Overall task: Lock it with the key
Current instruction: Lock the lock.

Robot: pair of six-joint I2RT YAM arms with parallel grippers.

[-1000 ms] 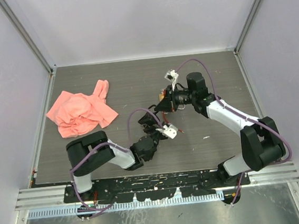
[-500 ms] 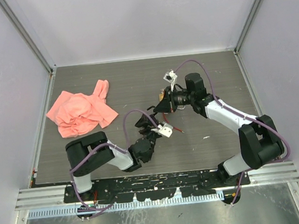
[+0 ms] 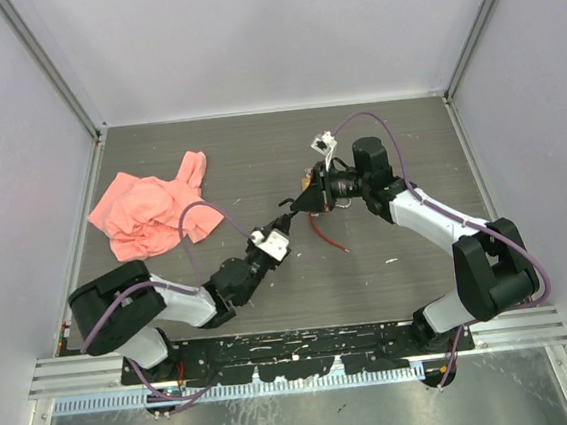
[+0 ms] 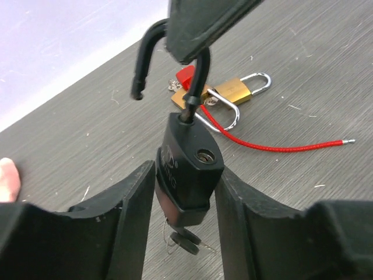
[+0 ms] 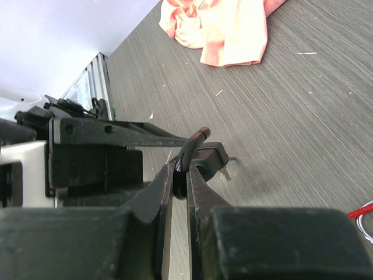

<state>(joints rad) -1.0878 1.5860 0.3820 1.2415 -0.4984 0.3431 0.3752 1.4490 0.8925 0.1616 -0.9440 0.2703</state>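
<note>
My right tool [image 5: 185, 169] was pressed together on the shackle [image 4: 197, 87] of the black padlock [image 4: 184, 185] and held it hanging above the bench [image 4: 303, 58], near the middle. The lock's long axis ran roughly upright, with the shackle at the top and the body below.

My left tool [image 3: 277, 231] had come up from the near-left side. Its fingers [image 4: 131, 204] stood on either side of the lock body, the body squarely between them. They were so close to its two flanks that I could not tell whether they were already pinching it or only resting alongside.

The shackle was open. Its free end [image 4: 137, 92] was swung out to the left, away from the socket hole [image 4: 204, 156] in the top of the body. The key [image 4: 185, 245] hung under the body on its ring and pointed down toward the bench. From my wrist view I could not tell whether it was seated in the keyway.

I judged that the next move turned on that vertical line. The free end had to swing back over the socket and be pushed down along the lock's axis while my left tool braced the body. The key lay below my left fingers, and that arm was the nearer one to it.

Two brass padlocks [image 4: 233, 90] and a red cable [image 4: 274, 147] lay on the bench beyond, well apart from the work. A pink cloth [image 3: 153, 213] lay far off to the left.
</note>
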